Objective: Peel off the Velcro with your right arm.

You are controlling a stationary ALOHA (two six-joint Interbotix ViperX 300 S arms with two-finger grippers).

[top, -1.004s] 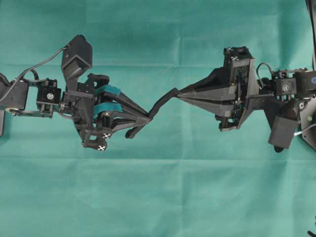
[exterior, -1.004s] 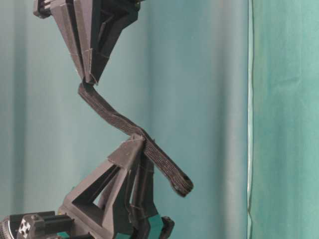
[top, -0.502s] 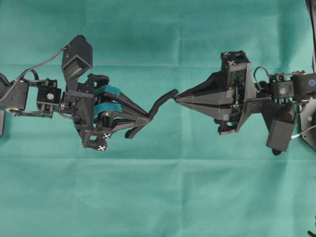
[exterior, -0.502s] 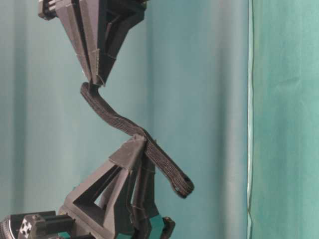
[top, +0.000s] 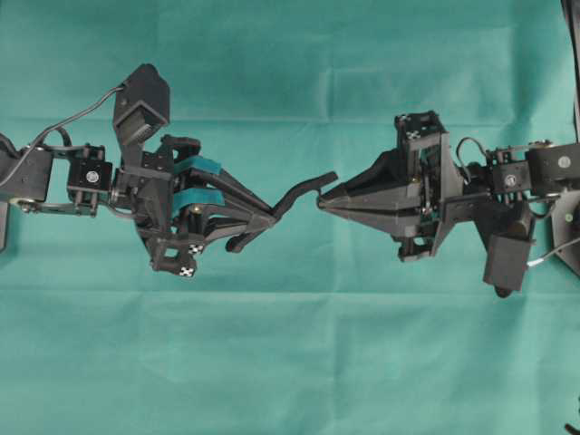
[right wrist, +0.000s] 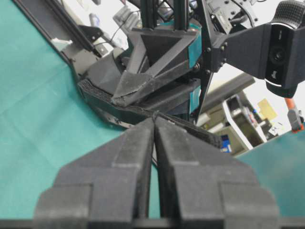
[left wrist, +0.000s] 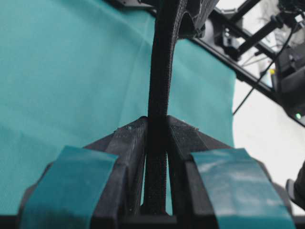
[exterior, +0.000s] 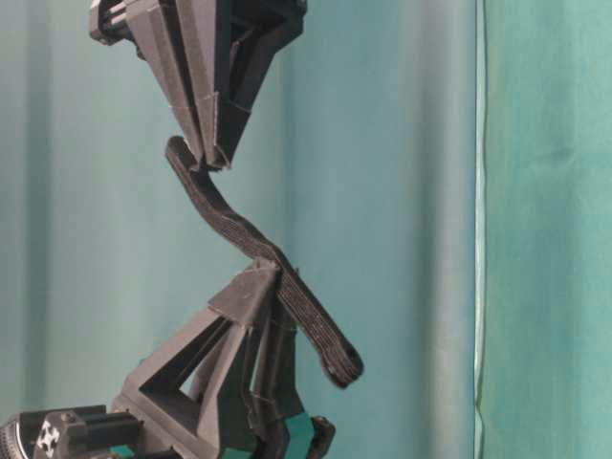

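Item: Velcro [top: 292, 195], one black flexible strip, held in mid-air near the centre of the overhead frame, above a teal-covered worktop [top: 290, 362].

Holder, left of frame: left gripper [top: 268, 217], teal tape on its fingers, jaws narrow and clamped on the strip partway along its length. The left wrist view showed the strip pinched between the two pads and running up out of the top of frame. One rounded end hung free beyond the jaws, lower right in the table-level view.

Holder, right of frame: right gripper [top: 323, 201], plain black, jaws closed to a point. The strip's other end lay at its tips, bent into an S-curve. Whether the tips actually pinched that end could not be told; in the table-level view it sat beside them.

Step in hand, by judgement: the pull that separates the strip's layers, apparently early, no parted layer being visible.

Next move, by judgement: more of the peel, the right gripper moving towards the left of frame along the strip while the left clamp held firm.
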